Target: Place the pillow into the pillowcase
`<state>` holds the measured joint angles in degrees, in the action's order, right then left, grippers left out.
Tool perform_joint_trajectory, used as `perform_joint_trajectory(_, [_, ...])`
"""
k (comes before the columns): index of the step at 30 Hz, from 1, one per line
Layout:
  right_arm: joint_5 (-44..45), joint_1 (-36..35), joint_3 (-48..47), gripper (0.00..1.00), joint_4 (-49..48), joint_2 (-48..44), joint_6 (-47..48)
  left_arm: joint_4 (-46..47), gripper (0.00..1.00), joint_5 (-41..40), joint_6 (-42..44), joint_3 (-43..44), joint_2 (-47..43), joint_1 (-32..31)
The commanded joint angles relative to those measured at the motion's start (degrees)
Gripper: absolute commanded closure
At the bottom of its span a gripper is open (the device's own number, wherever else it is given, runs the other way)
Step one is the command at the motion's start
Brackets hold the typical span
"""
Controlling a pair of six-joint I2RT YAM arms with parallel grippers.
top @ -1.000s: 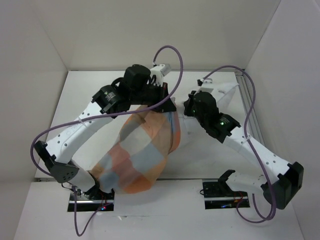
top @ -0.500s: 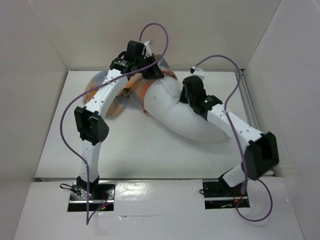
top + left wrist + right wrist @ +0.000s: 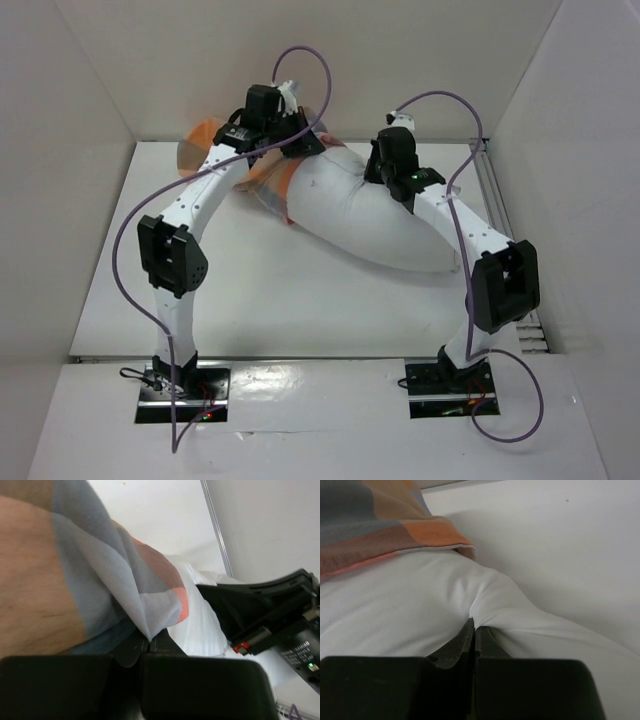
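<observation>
Currently, the large plump plain white stuffed pillow (image 3: pixel 380 225) is held up over the white table (image 3: pixel 250 300). Its long axis runs diagonally, with the near end on the right arm's side and the far end toward the back wall, left of centre.

The right gripper (image 3: pixel 474 626) sits on the pillow's far half, fingers pressed together on a raised fold of the white cover. Just beyond it and to the left, the left gripper (image 3: pixel 148 641) is pinched on an edge of the thin soft pillowcase in orange, light blue, grey and tan checks (image 3: pixel 205 150).

The pillowcase is bunched near the back wall, left of the pillow's far end, and its hem lies over that end. Whether the corner is inside the opening cannot be told.

Insertion appears barely begun. The next move depends on bringing the case mouth in line with the pillow's long axis. The left arm is nearer the case and the right arm is nearer the pillow.
</observation>
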<state>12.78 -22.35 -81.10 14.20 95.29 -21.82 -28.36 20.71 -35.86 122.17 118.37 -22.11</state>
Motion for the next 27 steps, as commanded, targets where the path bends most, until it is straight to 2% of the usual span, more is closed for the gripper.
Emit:
perform_joint_trajectory(1, [-3.8,-0.7,3.0,1.00,-0.8,-4.6,0.7,-0.8,1.00,2.2,1.9,-2.7,-6.8,-3.1])
perform_joint_trajectory(8, [-5.0,-3.0,6.9,1.00,1.4,-16.3,-0.3,-3.1,1.00,0.0,1.2,-5.4,-16.8,-8.5])
perform_joint_trajectory(11, [-5.0,-4.8,6.9,1.00,3.6,-19.3,-0.3,-6.2,1.00,-1.5,0.5,-2.3,-19.3,-11.2])
perform_joint_trajectory(15, [-6.8,-5.7,7.5,1.00,5.3,-20.6,-2.3,-9.2,1.00,-3.7,1.1,3.4,-17.4,-12.7])
perform_joint_trajectory(18, [-5.9,-5.7,6.2,1.00,4.8,-17.7,-3.3,-9.2,1.00,-5.2,1.1,5.6,-13.2,-13.2])
perform_joint_trajectory(24, [-6.7,-2.1,-1.2,1.00,0.9,-7.0,-3.3,-7.2,1.00,-3.9,2.1,18.0,-0.3,-10.2])
perform_joint_trajectory(26, [-7.2,-1.0,-6.6,1.00,0.9,-2.8,-3.3,-4.8,1.00,-3.0,0.3,17.3,3.3,-8.4])
perform_joint_trajectory(27, [-7.2,-0.2,-8.4,1.00,0.4,2.3,-3.3,-0.6,1.00,-3.0,0.3,15.8,4.0,-6.6])
